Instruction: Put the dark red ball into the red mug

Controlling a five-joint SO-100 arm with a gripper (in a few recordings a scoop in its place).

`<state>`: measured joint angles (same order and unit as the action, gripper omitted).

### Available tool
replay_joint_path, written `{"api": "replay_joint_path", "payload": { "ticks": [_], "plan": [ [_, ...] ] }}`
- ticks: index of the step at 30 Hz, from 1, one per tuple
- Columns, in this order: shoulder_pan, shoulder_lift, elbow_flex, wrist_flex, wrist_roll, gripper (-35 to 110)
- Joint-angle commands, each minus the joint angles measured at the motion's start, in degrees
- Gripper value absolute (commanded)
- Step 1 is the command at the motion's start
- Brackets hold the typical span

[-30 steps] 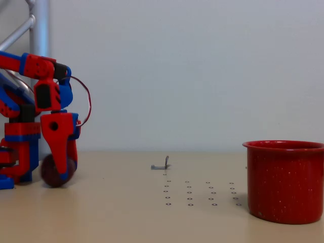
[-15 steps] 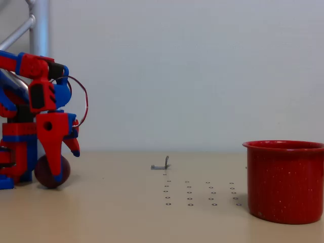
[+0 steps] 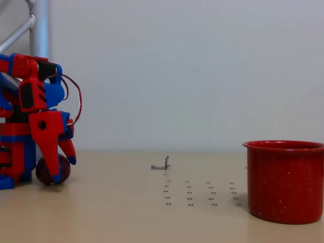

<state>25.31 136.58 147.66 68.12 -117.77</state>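
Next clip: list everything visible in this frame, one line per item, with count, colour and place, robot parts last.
small glossy dark maroon ball: one, dark red, on the table at far left, partly behind the tool.
large speckled red enamel mug: one, bright red, upright at far right.
small grey metal bracket: one, grey, mid-table.
grid of small dark holes: several rows, in the tabletop left of the mug.
beige table: one.
metal pole: one, grey, top left.
red-and-blue arm's tool: one, fingers apart, low around the ball.
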Motion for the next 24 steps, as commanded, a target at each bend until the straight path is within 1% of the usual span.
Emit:
{"api": "replay_joint_path", "payload": {
  "ticks": [1, 4, 10, 13, 18, 24],
  "plan": [
    [0.79, 1.49, -0.44, 0.79, -1.41, 47],
    [0.79, 1.85, -0.26, 0.79, -1.76, 46],
    [0.88, 2.37, 1.14, -1.14, -1.85, 53],
    [-0.97, 2.46, 2.90, -2.02, -0.97, 55],
    [-5.89, 3.34, 2.29, 5.80, 2.64, 58],
    [-13.62, 3.25, -1.41, 15.21, 9.32, 59]
  ]
}}
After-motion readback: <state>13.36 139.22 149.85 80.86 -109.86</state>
